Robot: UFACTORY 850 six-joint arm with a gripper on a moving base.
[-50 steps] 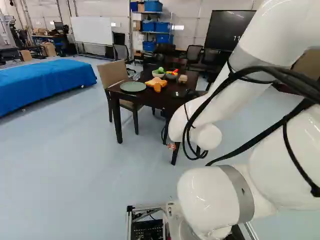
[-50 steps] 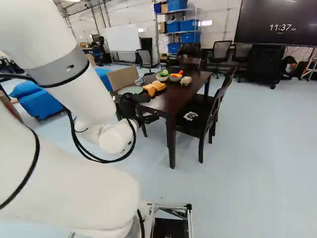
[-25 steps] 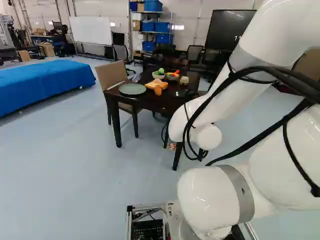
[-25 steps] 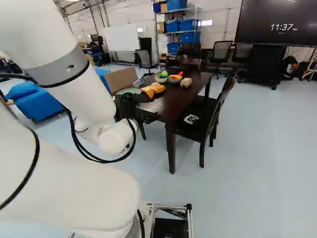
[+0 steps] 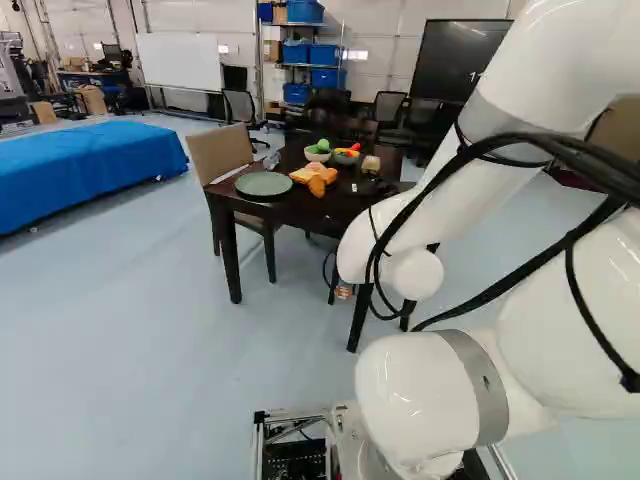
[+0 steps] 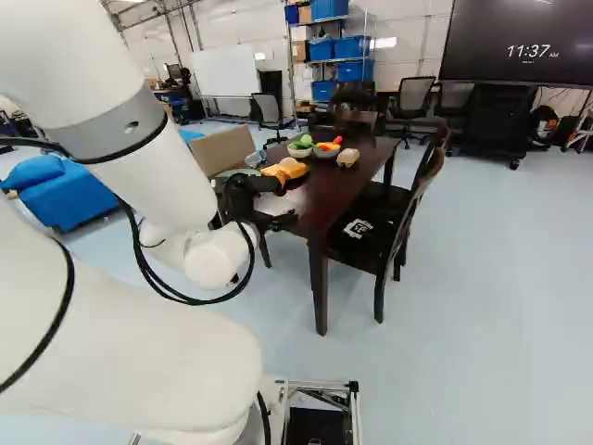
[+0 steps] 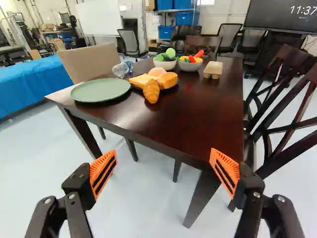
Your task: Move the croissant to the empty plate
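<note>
Gripper (image 6: 283,204) hangs short of the dark table (image 7: 183,124), fingers spread wide, orange pads (image 7: 103,173) facing each other across the gap. Ahead of that gap, past the near table edge, lies the croissant (image 7: 151,91), against the bread pieces (image 7: 141,80). The green plate (image 7: 100,90) sits ahead and to the gripper's left, near the croissant. Farther ahead, beyond the bread, stand two bowls (image 7: 165,64) of colourful pieces.

On the dark table (image 7: 198,114) I see a pale bowl (image 7: 165,65) holding green pieces (image 7: 170,52), a second bowl (image 7: 190,66) with colourful pieces (image 7: 199,53) just beside it, a carton (image 7: 213,70) and a clear bottle (image 7: 122,69); beyond, I make out a whiteboard (image 7: 99,21) and a large lit screen (image 7: 282,20)
</note>
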